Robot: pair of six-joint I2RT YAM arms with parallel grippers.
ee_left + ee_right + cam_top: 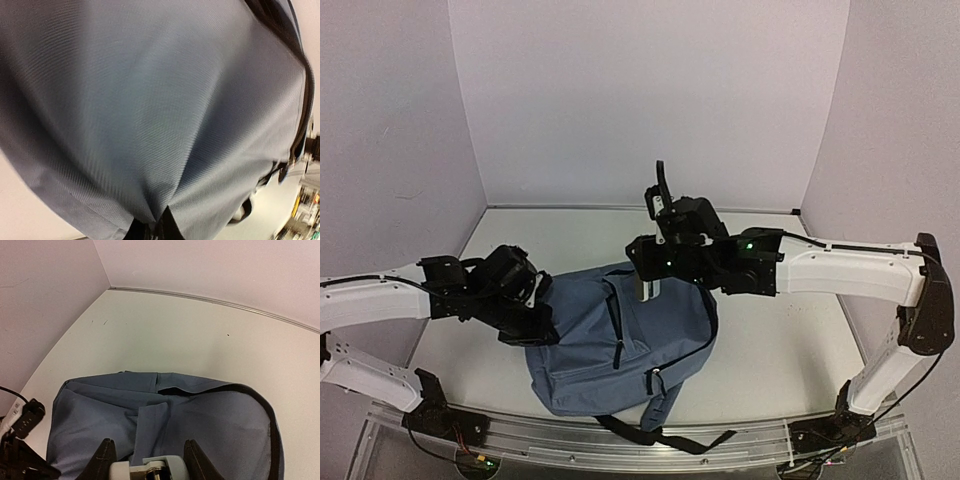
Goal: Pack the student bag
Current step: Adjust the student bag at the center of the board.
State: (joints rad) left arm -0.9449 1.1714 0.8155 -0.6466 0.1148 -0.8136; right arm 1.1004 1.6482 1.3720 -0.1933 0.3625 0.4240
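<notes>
Left gripper: black, centre-left of the top view; jaws pressed together, pinching a gathered fold at the bag's left edge; fingertips nearly hidden under cloth in the left wrist view.
Student bag: one soft blue-grey woven fabric backpack, lying slumped at lower centre of the table; interior not visible.
Strap: black webbing, trailing from the bag to the bottom edge.
Right gripper: two dark fingers apart above the bag's top; a pale part between them, cut off; grip cannot be told.
Table: one, white, smooth.
</notes>
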